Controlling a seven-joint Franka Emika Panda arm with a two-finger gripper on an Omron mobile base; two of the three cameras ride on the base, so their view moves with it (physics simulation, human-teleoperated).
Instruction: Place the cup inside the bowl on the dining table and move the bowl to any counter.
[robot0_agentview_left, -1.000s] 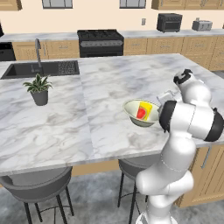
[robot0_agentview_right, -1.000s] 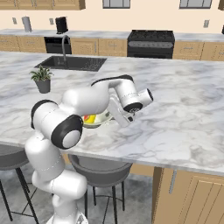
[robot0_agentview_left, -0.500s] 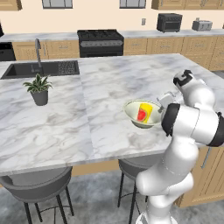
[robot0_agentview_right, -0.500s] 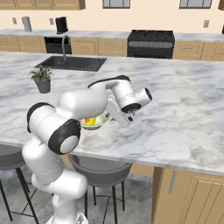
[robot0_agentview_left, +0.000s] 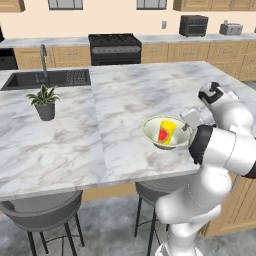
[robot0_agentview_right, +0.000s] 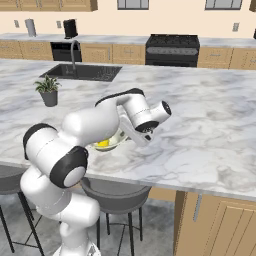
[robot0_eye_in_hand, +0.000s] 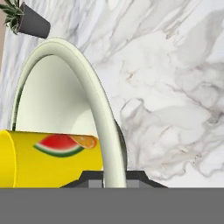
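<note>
The pale cream-green bowl (robot0_agentview_left: 159, 138) sits low over the near part of the marble dining table (robot0_agentview_left: 125, 95), close to its front edge. Inside it the yellow cup (robot0_agentview_left: 166, 131) leans, its red watermelon patch facing out. My gripper (robot0_agentview_left: 188, 126) is shut on the bowl's right rim. In the hand view the rim (robot0_eye_in_hand: 89, 83) runs up from between the two fingertips of my gripper (robot0_eye_in_hand: 114, 177), and the cup (robot0_eye_in_hand: 52, 162) lies on its side left of them. From the right base view my arm hides most of the bowl (robot0_agentview_right: 107, 145). Whether the bowl touches the table, I cannot tell.
A small potted plant (robot0_agentview_left: 45, 102) stands on the table's left part, near the sink (robot0_agentview_left: 47, 79). Grey stools (robot0_agentview_left: 40, 210) tuck under the front edge. The wall counter (robot0_agentview_left: 165, 38) with stove (robot0_agentview_left: 114, 47) and microwave (robot0_agentview_left: 193, 25) runs along the back.
The bowl with the cup in it has shifted slightly right and toward the table's front edge, carried by my gripper. My elbow has swung outward.
</note>
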